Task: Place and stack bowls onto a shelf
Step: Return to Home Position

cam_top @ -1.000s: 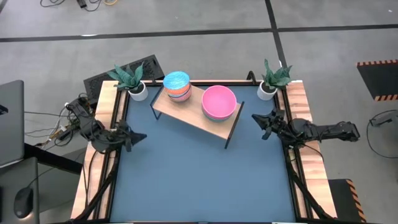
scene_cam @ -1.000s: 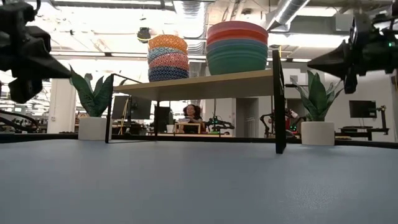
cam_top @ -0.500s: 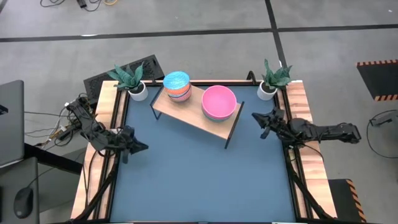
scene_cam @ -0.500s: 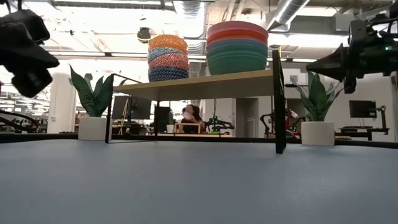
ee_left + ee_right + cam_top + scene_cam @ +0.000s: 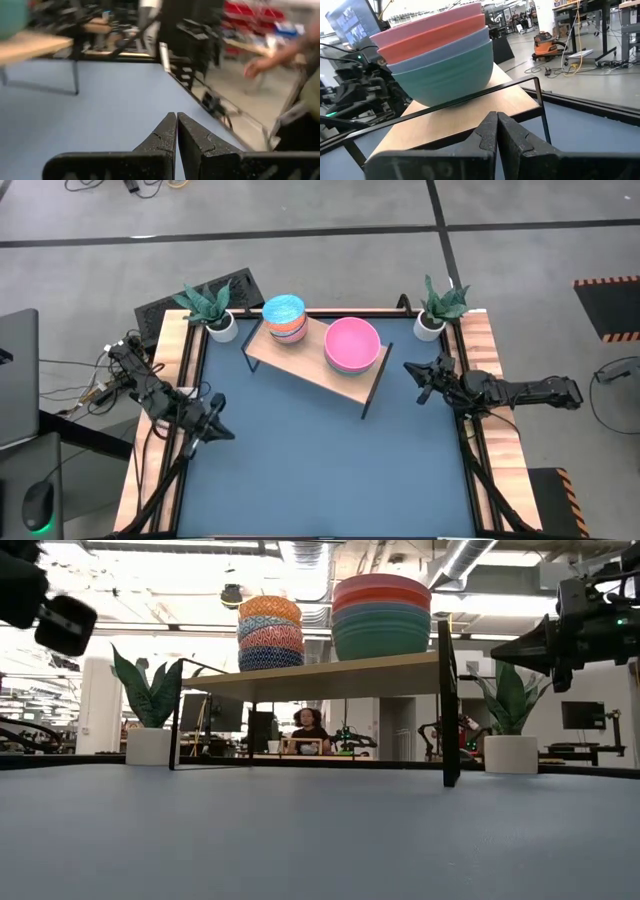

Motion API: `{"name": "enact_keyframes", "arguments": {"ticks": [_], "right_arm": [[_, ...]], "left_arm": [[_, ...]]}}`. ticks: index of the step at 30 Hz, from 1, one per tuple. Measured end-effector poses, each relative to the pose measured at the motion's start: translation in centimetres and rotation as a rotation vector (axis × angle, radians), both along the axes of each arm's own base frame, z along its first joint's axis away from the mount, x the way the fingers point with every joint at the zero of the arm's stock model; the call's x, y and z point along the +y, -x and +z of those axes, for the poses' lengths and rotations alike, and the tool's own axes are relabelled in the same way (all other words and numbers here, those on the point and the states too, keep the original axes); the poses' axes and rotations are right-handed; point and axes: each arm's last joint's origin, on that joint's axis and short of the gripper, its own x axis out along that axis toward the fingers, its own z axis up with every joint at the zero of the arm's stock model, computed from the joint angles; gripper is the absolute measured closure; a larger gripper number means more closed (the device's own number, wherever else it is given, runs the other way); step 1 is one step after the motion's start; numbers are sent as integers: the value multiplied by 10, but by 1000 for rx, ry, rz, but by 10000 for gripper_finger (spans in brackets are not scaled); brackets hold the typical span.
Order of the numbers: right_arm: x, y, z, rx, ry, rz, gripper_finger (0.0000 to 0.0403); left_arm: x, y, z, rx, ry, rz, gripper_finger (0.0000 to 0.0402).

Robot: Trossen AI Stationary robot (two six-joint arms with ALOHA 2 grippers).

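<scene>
Stacking looked done: patterned stack (image 5: pixel 284 317) & plain stack (image 5: pixel 352 345) sat side by side on the shelf (image 5: pixel 300 365), toward the back of the bench (image 5: pixel 320 470). Step in hand, I'd say: homing. My left jaws, at the bench's left edge, & right jaws, at the right edge nr the shelf end, were both clenched, empty. Next: tuck back w/o clipping the shelf. No legible writing/brands.
</scene>
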Motion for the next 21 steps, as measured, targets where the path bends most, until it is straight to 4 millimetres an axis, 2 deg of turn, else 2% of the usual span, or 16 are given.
{"name": "enact_keyframes", "arguments": {"ticks": [4,10,12,17,21], "right_arm": [[0,0,0,0,0,0,364],[0,0,0,0,0,0,364],[0,0,0,0,0,0,364],[0,0,0,0,0,0,364],[0,0,0,0,0,0,364]], "left_arm": [[-3,1,-1,-67,-171,-104,402],[-12,6,-5,-58,-157,-465,402],[-12,6,-6,-51,-179,-455,402],[-11,1,-8,-33,-223,-297,401],[-11,0,-8,-24,-215,-283,402]]}}
